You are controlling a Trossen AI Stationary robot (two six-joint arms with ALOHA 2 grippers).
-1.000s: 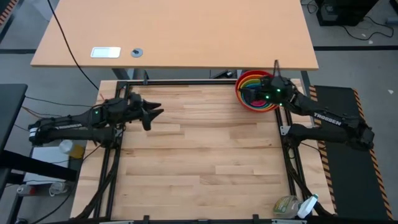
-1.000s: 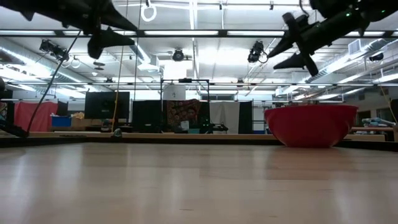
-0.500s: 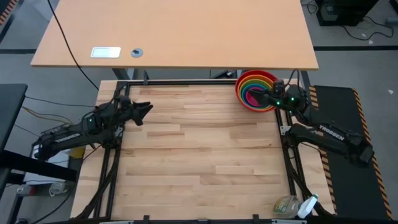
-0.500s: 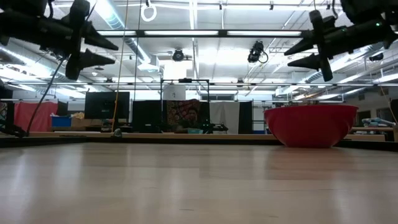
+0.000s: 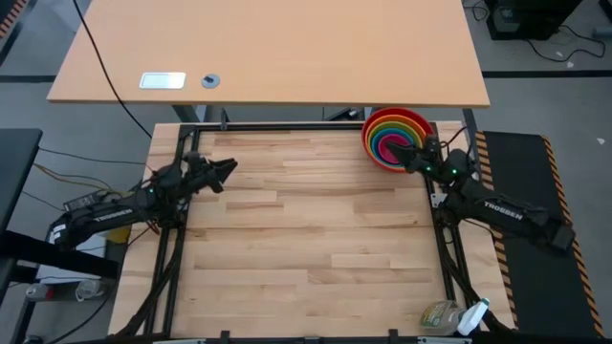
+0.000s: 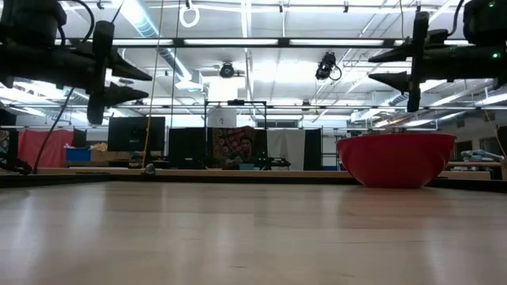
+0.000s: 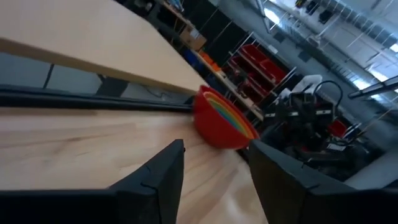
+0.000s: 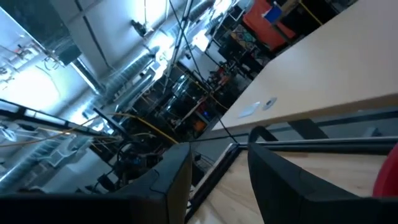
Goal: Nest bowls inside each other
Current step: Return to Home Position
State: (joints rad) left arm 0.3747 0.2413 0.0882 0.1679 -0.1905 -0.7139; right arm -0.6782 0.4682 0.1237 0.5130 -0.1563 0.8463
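Nested bowls (image 5: 394, 137) at the far right corner of the bench (image 5: 306, 239), red outermost and pink at the centre. Right claw (image 5: 417, 156) raised partly over them at the right edge, fingers spread and empty. Left claw (image 5: 228, 169) likewise spread and empty, up near the left edge, well apart from them.

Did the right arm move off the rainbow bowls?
No. The right end effector was above the nested bowls; it is still partly over them, just a little nearer the right edge of the table.
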